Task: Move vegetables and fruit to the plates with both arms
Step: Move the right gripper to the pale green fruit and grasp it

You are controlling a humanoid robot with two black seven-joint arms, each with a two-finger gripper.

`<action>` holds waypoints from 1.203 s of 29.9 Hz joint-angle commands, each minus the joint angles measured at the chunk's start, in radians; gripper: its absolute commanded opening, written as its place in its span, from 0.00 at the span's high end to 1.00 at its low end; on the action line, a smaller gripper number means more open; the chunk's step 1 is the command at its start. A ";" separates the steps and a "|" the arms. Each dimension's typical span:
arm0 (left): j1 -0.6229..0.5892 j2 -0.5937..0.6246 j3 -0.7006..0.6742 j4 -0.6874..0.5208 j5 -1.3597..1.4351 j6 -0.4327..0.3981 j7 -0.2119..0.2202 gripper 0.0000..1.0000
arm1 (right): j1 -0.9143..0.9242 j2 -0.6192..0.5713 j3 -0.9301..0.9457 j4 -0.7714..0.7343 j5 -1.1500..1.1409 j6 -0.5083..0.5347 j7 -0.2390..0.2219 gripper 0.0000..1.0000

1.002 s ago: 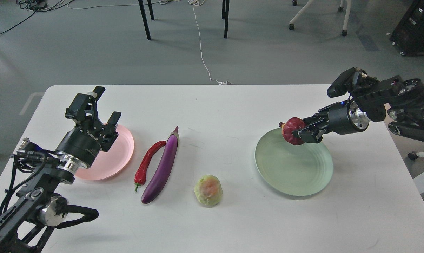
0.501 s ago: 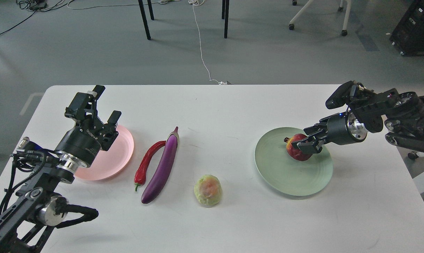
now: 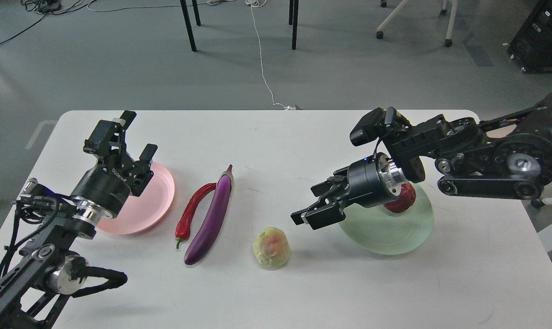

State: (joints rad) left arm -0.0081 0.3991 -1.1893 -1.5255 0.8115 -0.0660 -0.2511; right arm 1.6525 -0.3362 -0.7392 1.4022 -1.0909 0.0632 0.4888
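The dark red pomegranate (image 3: 403,200) lies on the pale green plate (image 3: 395,230), partly hidden behind my right wrist. My right gripper (image 3: 313,206) is open and empty, held above the table left of that plate and up-right of the yellow-green fruit (image 3: 271,247). The purple eggplant (image 3: 212,217) and the red chili (image 3: 192,212) lie side by side at centre left. My left gripper (image 3: 138,138) is open and empty, above the far edge of the pale pink plate (image 3: 148,205).
The white table (image 3: 276,283) ends in a far edge at the top. Beyond it are grey floor, chair legs (image 3: 189,27) and a white cable (image 3: 262,59).
My right gripper lowered the pomegranate onto the green plate, let go, and moved left toward the yellow-green fruit. The left arm barely moved.
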 commanded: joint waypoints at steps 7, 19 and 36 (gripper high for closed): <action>0.016 0.004 -0.003 -0.007 0.002 0.002 0.000 0.02 | -0.108 0.235 -0.023 -0.184 0.002 -0.036 0.000 0.05; 0.017 0.006 -0.015 -0.007 0.002 0.000 0.000 0.02 | -0.152 0.316 -0.083 -0.272 0.002 -0.049 0.000 0.08; 0.017 0.006 -0.015 -0.007 0.002 0.000 0.000 0.02 | -0.155 0.336 -0.086 -0.301 0.003 -0.046 0.000 0.56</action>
State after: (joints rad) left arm 0.0092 0.4050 -1.2042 -1.5330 0.8131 -0.0659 -0.2516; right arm 1.4957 0.0001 -0.8238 1.1018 -1.0885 0.0168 0.4890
